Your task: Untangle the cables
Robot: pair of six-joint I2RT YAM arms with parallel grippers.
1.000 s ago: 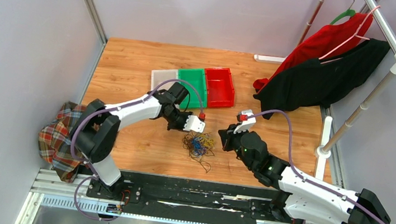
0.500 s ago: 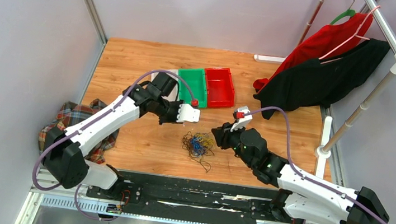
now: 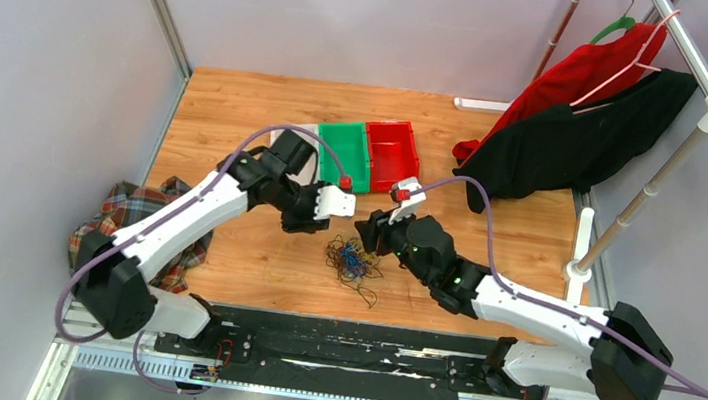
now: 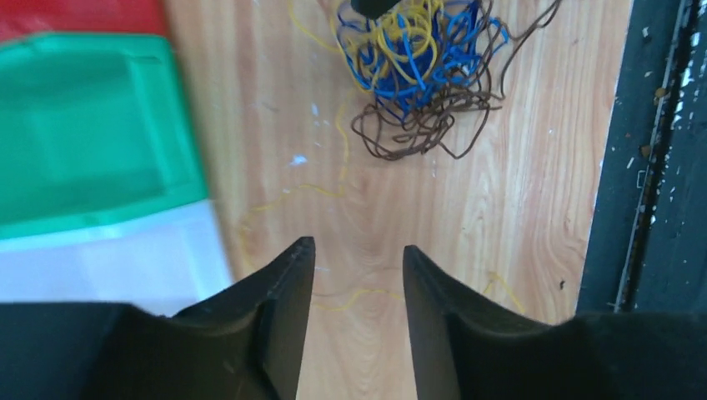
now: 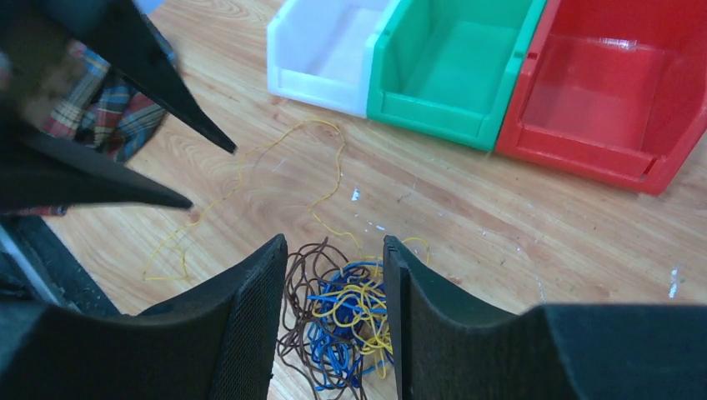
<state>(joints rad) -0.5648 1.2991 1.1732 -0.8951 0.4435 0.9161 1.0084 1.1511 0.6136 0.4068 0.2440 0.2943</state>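
Over the surface, the left claw hangs released, empty, the cables lying ahead of its tips; the right claw, also released, hangs directly above them, apparently placed to pinch one strand free.

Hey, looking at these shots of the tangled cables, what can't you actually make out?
Top view: the cables are too small to tell which strand crosses which.
Left wrist view: their far side is cut off by the top edge.
Right wrist view: their near part is hidden behind the right fingers and cut off by the bottom edge.
Top view: the white bin is mostly hidden by the left arm.
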